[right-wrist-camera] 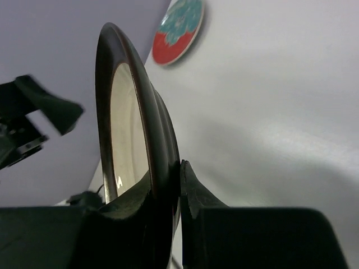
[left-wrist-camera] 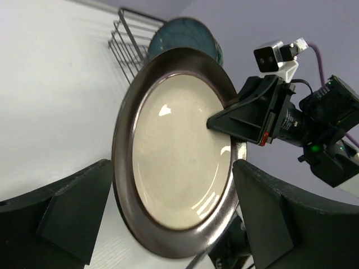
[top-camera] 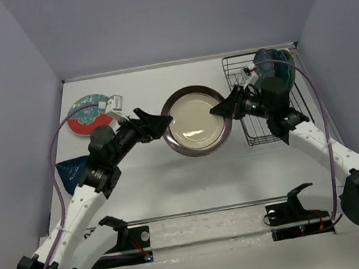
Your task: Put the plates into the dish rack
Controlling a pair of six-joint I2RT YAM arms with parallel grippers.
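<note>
Fingers, right gripper [right-wrist-camera: 178,188]: closed on the cream plate [top-camera: 196,121], pinching its right rim with one finger on each face.
Fingers, left gripper [top-camera: 162,121]: spread wide at the plate's left rim; the left wrist view shows a gap on both sides.
Dish rack [top-camera: 255,129]: black wire, right side of the table, just beside the held plate.
Cream plate: brown-rimmed, mid-table between the grippers; it is lifted.
Dark teal plate [top-camera: 273,70]: standing at the rack's far end.
Flower plate [top-camera: 86,115]: flat, far left, well apart.
Handling, judged: tip the plate on edge, line its rim up with a free gap nearer than the teal plate, lower slowly, and release only once the prongs bear it. A single rim pinch may slip.
</note>
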